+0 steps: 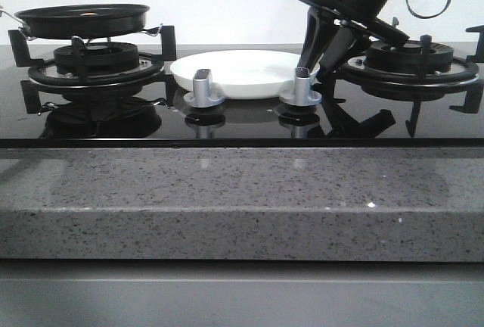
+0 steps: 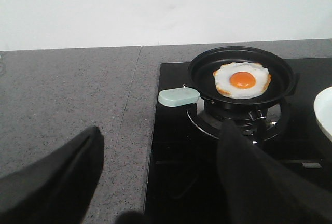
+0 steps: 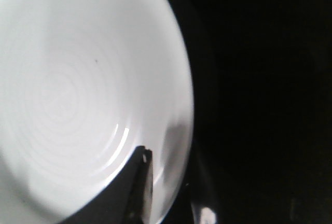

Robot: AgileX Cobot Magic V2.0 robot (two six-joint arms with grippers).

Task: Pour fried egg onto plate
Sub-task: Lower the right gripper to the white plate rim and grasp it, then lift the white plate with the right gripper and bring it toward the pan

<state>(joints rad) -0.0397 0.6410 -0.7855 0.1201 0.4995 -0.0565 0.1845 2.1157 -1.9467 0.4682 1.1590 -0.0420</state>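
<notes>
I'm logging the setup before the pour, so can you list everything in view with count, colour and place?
fried egg: one, white with orange yolk, lying in the pan.
frying pan: one, black, on the left burner.
pan handle: one, pale green, sticking out over the hob's edge.
plate: one, white, on the hob between the burners, bare.
burners: two, black, left and right on the hob.
knobs: two, silver, in front of the plate.
hob: one, glossy black, set in the counter.
counter: one, speckled grey.
left tool: black, open, short of the pan.
right tool: black, at the plate's right rim; grip unclear.
</notes>
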